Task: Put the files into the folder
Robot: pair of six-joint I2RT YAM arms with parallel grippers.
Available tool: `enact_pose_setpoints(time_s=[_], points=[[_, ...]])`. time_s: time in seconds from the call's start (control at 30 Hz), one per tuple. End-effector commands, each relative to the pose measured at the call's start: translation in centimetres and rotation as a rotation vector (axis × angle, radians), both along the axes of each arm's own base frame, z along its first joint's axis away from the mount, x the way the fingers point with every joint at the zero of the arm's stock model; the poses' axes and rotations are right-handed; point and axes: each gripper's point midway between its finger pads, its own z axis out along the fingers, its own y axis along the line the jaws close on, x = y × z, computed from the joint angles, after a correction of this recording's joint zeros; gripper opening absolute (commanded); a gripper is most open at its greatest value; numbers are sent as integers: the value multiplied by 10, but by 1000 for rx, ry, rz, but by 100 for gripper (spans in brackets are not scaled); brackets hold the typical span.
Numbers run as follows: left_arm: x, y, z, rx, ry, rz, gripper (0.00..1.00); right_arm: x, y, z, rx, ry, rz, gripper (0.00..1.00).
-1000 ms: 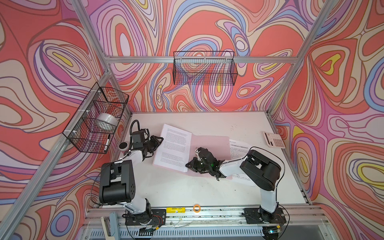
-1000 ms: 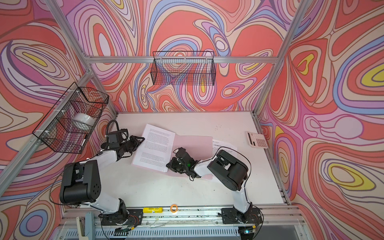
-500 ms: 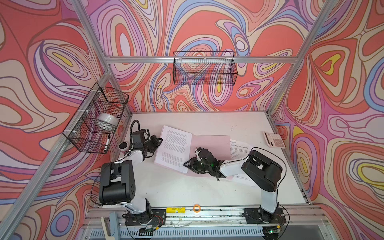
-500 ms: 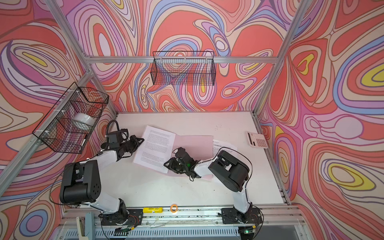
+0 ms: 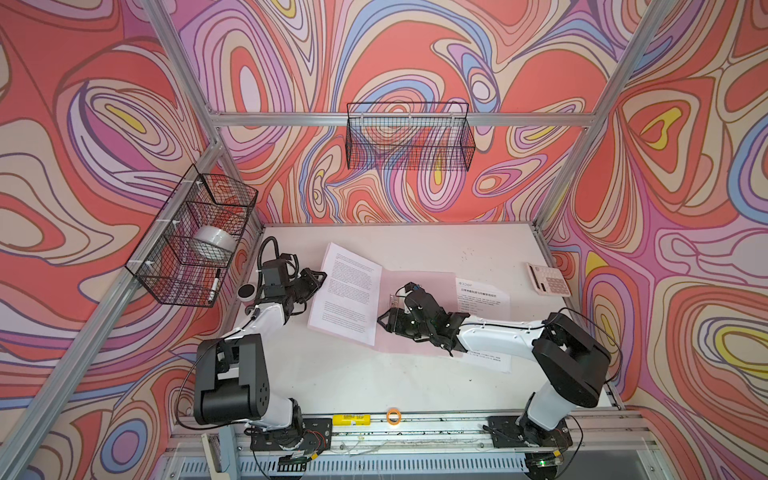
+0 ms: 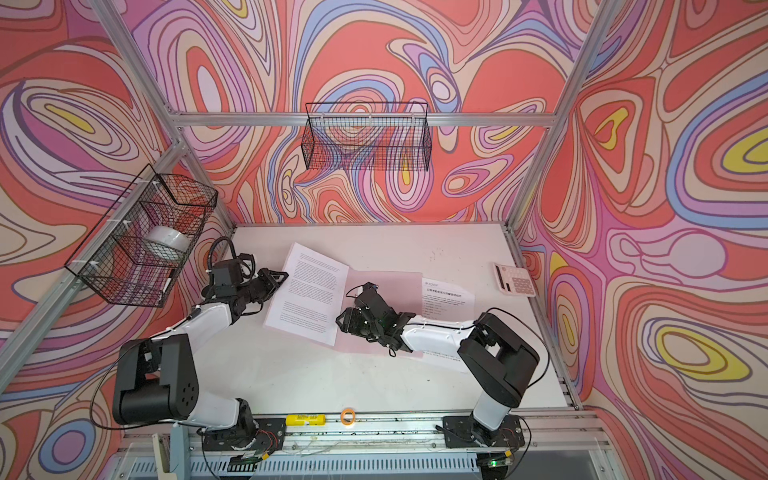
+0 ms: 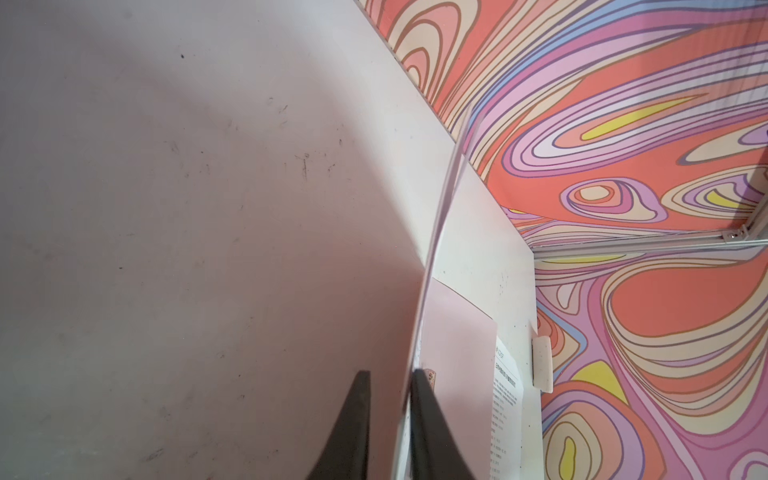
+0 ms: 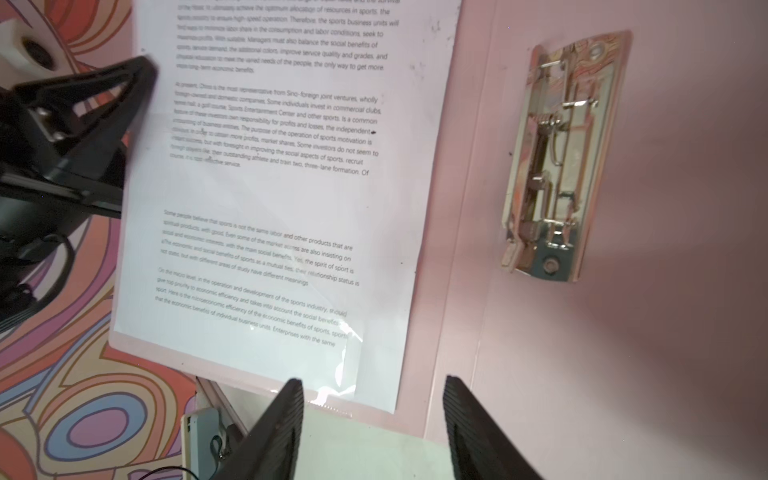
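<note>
Open pale-pink folder [image 5: 415,286] on the white table [image 5: 415,249], seen in both top views. Its right half lies flat, with the metal clip [image 8: 565,158] beside the spine. Its left flap is tilted up and carries a text sheet [image 5: 349,291] on its inner face. The left gripper [image 7: 390,415] sits at the outer edge of this flap, jaws slightly parted, one finger on either side of the edge. Whether they press the flap cannot be told. The right gripper [image 8: 374,424] hovers over the near edge of the folder by the spine, jaws spread wide with nothing between them. A headed sheet [image 5: 484,297] lies on the table at the folder's right edge, partly under the right arm. A calculator [image 5: 548,284] lies well apart, by the right wall.
</note>
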Motion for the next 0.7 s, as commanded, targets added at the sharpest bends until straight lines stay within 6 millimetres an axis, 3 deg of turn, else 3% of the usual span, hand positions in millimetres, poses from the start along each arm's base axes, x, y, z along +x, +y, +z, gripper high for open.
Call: enact_pose_setpoints(time_s=[0.0, 0.2, 0.27, 0.33, 0.47, 0.67], points=[[-6, -5, 5, 8, -7, -18, 35, 9, 1, -17, -66, -8, 31, 55], [-5, -18, 2, -2, -7, -76, 38, 30, 14, -27, -83, -18, 69, 54], [-5, -21, -1, -7, 4, -90, 30, 34, 15, -25, -77, -21, 71, 53], [-4, -22, -4, -10, 12, -95, 16, 34, 14, -23, -70, -21, 71, 53], [-6, -20, -3, 12, 17, -91, 0, 33, 5, -13, -54, -23, 59, 53], [-18, -23, 16, 133, 20, -93, 0, 37, -31, 15, -62, -52, 13, 53]])
